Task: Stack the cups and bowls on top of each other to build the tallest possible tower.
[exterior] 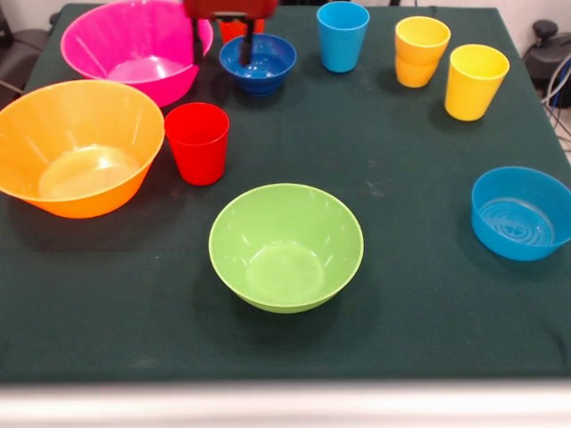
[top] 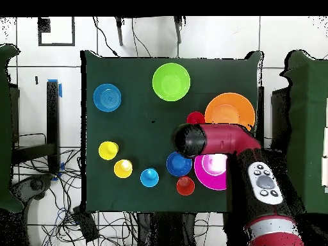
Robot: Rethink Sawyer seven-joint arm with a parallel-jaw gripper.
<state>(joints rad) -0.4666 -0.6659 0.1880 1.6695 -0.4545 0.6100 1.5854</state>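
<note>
No tower stands; every piece sits apart on the green cloth. The green bowl [exterior: 285,247] is at the front middle and the light blue bowl [exterior: 522,212] at the right. The yellow-orange bowl [exterior: 76,147] and the pink bowl [exterior: 134,45] are at the left. The red cup [exterior: 197,143] stands beside the yellow-orange bowl. At the far side are the dark blue bowl [exterior: 258,62], the light blue cup [exterior: 343,36] and two yellow cups [exterior: 421,52] [exterior: 475,82]. My gripper [exterior: 221,43] is open and empty. It hangs between the pink and dark blue bowls, with one finger over the dark blue bowl. The orange cup [exterior: 234,28] is partly hidden behind it.
In the overhead view the arm [top: 221,141] reaches over the pink bowl [top: 214,172] and hides the gripper. The table's edges [top: 84,128] drop off to floor with cables.
</note>
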